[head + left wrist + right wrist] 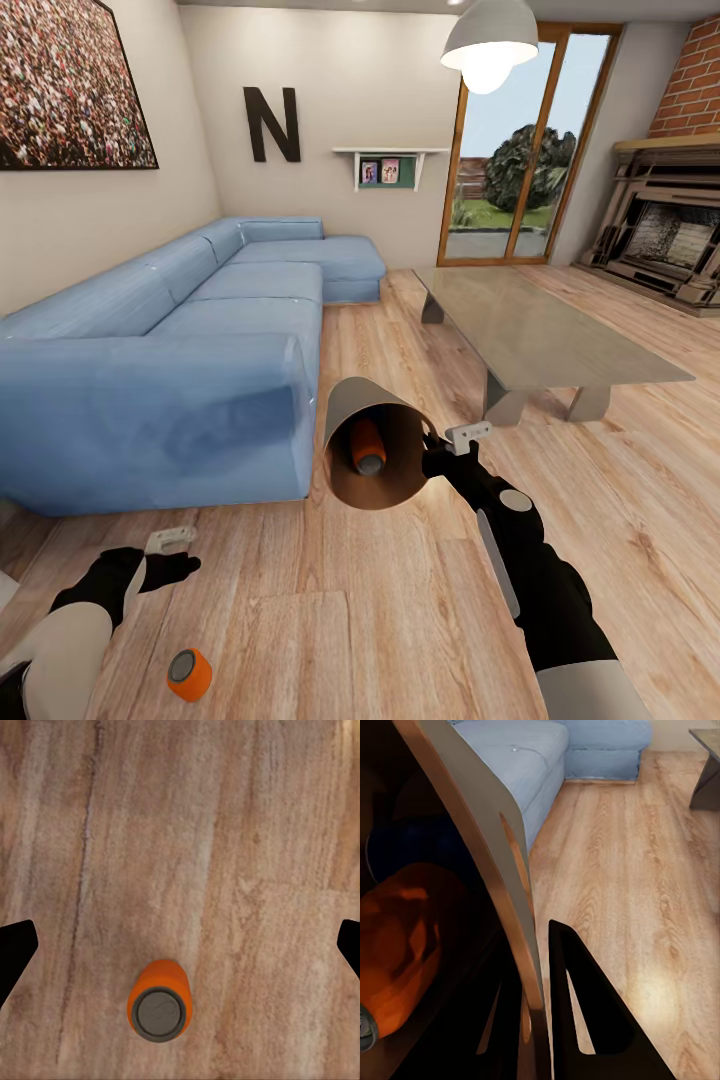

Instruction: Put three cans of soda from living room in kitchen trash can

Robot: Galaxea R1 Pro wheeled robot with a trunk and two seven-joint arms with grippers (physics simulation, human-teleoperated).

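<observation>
My right gripper [436, 456] is shut on the rim of the tash can [352, 404], holding it off the floor and tipped with its mouth toward me. An orange can of soda [367, 446] lies inside on the brown lining. In the right wrist view the bin wall [487, 862] runs between the fingers [585, 1020], with the orange can [397, 945] and a dark bluish shape [412, 844] inside. A second orange can [189, 674] stands upright on the wood floor. My left gripper [172, 556] hovers open above it, with the can [159, 1001] below its spread fingertips.
The long blue corner sofa [180, 350] stands close on the left. The glass low table [540, 335] is ahead to the right, with the brick fireplace [670, 235] beyond it. Light wood floor [400, 620] stretches between sofa and table.
</observation>
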